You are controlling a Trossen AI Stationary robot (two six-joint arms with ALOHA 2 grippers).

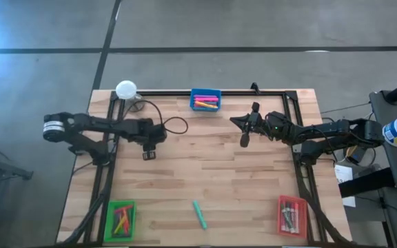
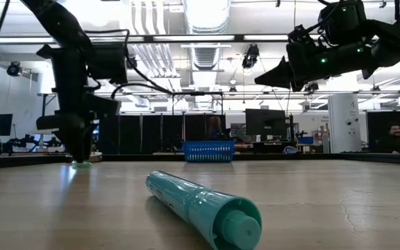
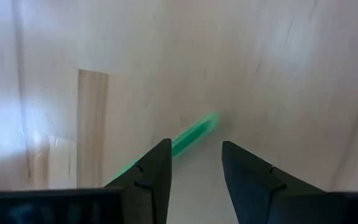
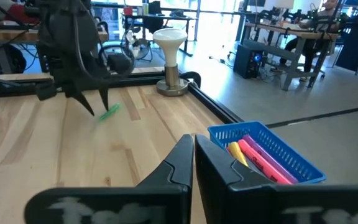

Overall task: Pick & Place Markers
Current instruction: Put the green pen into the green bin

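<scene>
The left claw point(image 1: 149, 154) points down at the counter point(image 1: 205, 172), in the left half toward the far edge, its two fingers point(image 3: 149, 177) parted with nothing between them. Its own wrist camera shows what the overhead view hides: a green marker point(image 3: 191, 134) lying flat on the wood just past the fingertips, running at a slant toward the gap between them. The right wrist camera catches that same marker as a small green sliver beside the left claw's tips; from table height only a speck of green shows under them.

The right claw point(image 1: 244, 140) hangs above the counter right of centre, raised well off the wood in the low view, its fingers point(image 4: 182, 163) pressed together and holding nothing.

Ahead of it, at the middle of the far edge, sits a blue tray point(image 1: 205, 100) with pink, yellow and orange markers point(image 1: 206, 103) inside. A teal marker point(image 1: 199, 214) lies alone near the middle of the near edge, filling the foreground of the low view. Only the overhead view shows the green tray point(image 1: 120, 218) at the near left corner and the red tray point(image 1: 291, 215) at the near right corner, each holding markers.
</scene>
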